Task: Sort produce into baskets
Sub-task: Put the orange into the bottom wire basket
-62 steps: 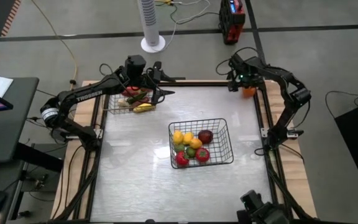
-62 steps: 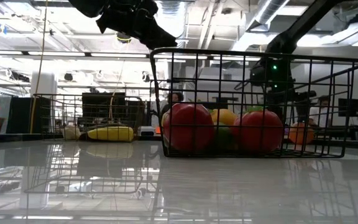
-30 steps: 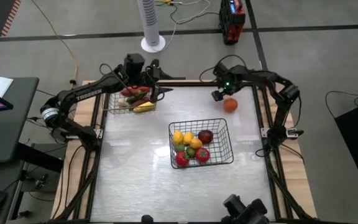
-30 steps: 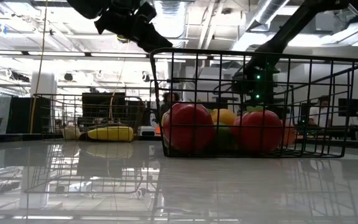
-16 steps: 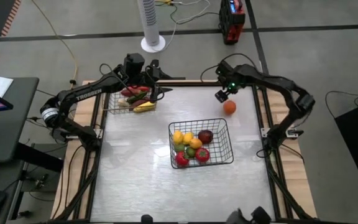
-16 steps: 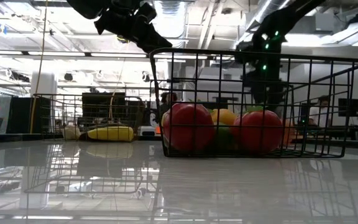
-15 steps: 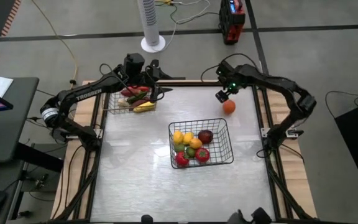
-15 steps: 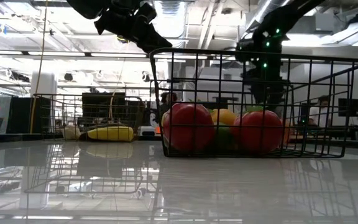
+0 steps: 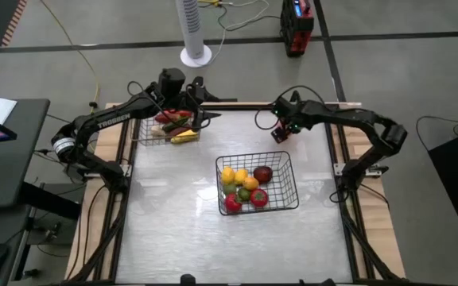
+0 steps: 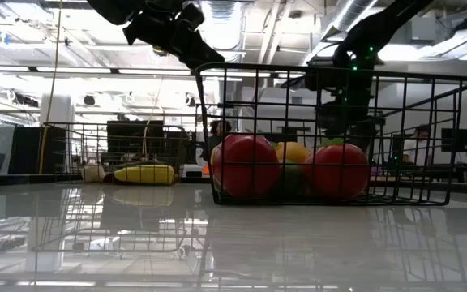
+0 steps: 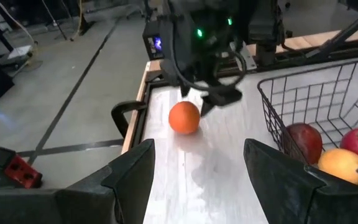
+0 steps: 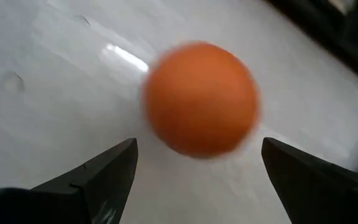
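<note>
An orange ball [image 11: 184,117] lies on the table at the far right; it also shows in the right wrist view [image 12: 199,98]. My right gripper [image 9: 281,131] hangs open just above it, the ball ahead of its spread fingers [image 12: 197,180]; in the high view the gripper hides the ball. My left gripper [image 9: 199,111] is open and empty above the grey basket [image 9: 145,135], which holds long yellow [image 9: 183,137] and red pieces. The black basket [image 9: 253,156] at mid-table holds round red, yellow, green and maroon pieces.
The table's far right rail and corner lie close behind the ball. In the low view, the black basket [image 10: 331,81] stands in front of my right gripper. A white fan stand and a red device stand on the floor beyond the far edge.
My right gripper has moved a little toward the near edge and the table's left, coming over the orange ball, which has also moved toward the table's left. In the low view it rose and then came down a little.
</note>
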Available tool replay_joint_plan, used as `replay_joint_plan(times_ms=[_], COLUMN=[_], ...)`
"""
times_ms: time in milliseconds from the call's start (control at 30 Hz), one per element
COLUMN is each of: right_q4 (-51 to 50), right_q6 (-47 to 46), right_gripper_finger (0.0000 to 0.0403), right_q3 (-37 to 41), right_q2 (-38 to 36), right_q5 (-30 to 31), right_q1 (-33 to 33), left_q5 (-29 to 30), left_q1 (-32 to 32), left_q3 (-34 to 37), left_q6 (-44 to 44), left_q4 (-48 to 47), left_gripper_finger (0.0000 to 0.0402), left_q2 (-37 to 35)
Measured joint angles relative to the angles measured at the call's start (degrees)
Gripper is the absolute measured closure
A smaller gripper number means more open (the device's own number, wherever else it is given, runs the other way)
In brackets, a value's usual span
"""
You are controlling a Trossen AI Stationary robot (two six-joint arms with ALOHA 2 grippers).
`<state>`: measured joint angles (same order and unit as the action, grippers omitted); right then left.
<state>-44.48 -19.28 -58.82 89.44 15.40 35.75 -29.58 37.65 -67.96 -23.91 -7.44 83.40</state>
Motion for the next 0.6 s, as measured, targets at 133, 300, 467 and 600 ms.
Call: replay_joint_plan(times_ms=[133, 300, 467, 600], right_q4=[6.6, 7.9, 7.3, 8.7], right_q6=[3.2, 4.6, 5.3, 5.7], right_gripper_finger=[0.0033, 0.0033, 0.0033, 0.0033], right_q3=[1.4, 1.4, 1.4, 0.6], right_q2=[1.6, 4.3, 4.3, 3.2], right_q5=[-0.1, -0.7, -0.5, -1.3], right_q1=[0.0, 0.8, 1.2, 2.1], left_q5=[0.0, 0.0, 0.0, 0.0], left_q1=[0.0, 0.0, 0.0, 0.0], left_q3=[0.0, 0.0, 0.0, 0.0], left_q6=[1.1, 1.0, 0.6, 0.6], left_q4=[1.1, 0.3, 0.3, 0.4], left_gripper_finger=[0.0166, 0.0166, 0.0166, 0.0166], left_q2=[0.0, 0.0, 0.0, 0.0])
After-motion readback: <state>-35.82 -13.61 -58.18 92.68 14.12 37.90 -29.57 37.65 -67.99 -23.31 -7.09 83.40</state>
